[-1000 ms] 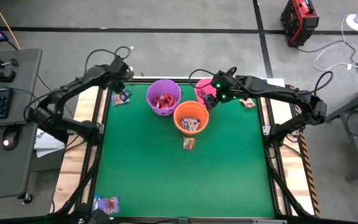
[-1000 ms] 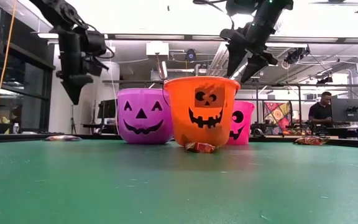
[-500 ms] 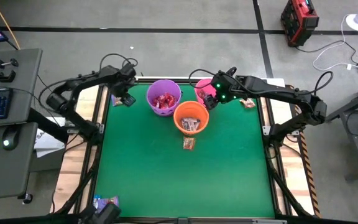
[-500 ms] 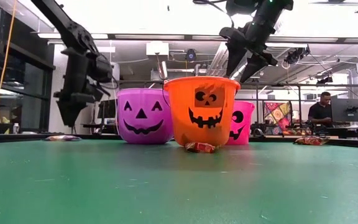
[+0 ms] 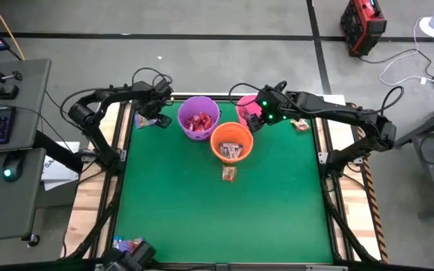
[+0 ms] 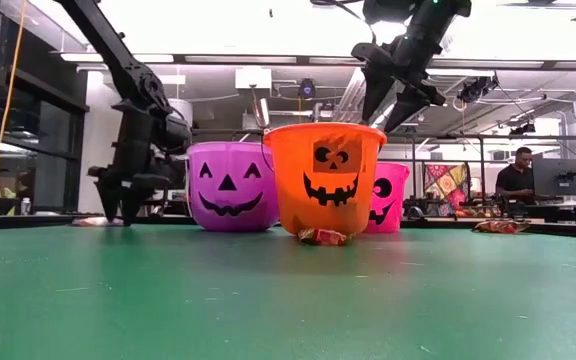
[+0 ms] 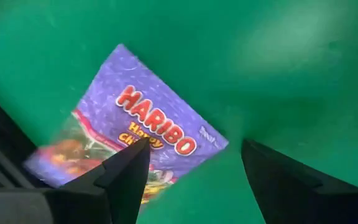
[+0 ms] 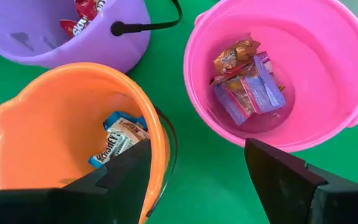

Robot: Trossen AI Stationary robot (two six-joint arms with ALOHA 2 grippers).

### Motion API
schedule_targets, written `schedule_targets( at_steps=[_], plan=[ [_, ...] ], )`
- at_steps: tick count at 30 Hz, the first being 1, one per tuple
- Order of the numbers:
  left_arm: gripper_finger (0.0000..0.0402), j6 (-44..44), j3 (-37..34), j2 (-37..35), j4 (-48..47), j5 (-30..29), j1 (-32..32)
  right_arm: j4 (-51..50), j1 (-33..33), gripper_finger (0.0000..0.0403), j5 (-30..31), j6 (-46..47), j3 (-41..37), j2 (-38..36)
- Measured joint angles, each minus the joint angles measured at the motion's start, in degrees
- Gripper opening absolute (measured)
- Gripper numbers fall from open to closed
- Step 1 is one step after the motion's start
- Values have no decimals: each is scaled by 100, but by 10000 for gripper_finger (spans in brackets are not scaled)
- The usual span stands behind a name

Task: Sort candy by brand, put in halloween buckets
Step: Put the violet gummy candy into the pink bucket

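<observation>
Item: Haribo packet (image 7: pixel 135 155), purple, flat on desk (image 5: pixel 202 218) beside purple bucket (image 5: pixel 199 117). Left gripper (image 7: pixel 191 171) jaws open, only its corner between them. Likely light, soft, crinkly, slippery; pinch across middle. Right gripper (image 8: pixel 197 168) jaws open, above pink bucket (image 8: pixel 278 74).

Grey floor (image 5: pixel 202 19) with dark tape lines — bright ceiling lights (image 6: pixel 268 25) above a desk (image 5: pixel 6 143).

left gripper (image 7: pixel 188 177): low, fingers spread | right gripper (image 8: pixel 197 171): raised, fingers spread
</observation>
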Motion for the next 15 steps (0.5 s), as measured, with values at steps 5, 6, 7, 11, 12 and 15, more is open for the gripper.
schedule_targets(
  at_steps=[5,6,7,11,12,15],
  plan=[
    [241,-378,39,287,-72,-74,-145,1,0,252,-6,85,0,0],
    [237,-382,37,318,-72,-122,-189,-1,0,252,-7,89,0,0],
    [232,-365,41,336,-84,-128,-224,-1,0,252,-7,87,0,1],
    [188,-249,39,340,-195,102,-374,-1,0,252,-8,73,0,0],
    [172,-249,35,334,-240,177,-421,-1,0,252,-7,71,0,1],
    [122,-243,30,335,-459,420,-594,-1,0,252,-7,43,0,0]
  ],
)
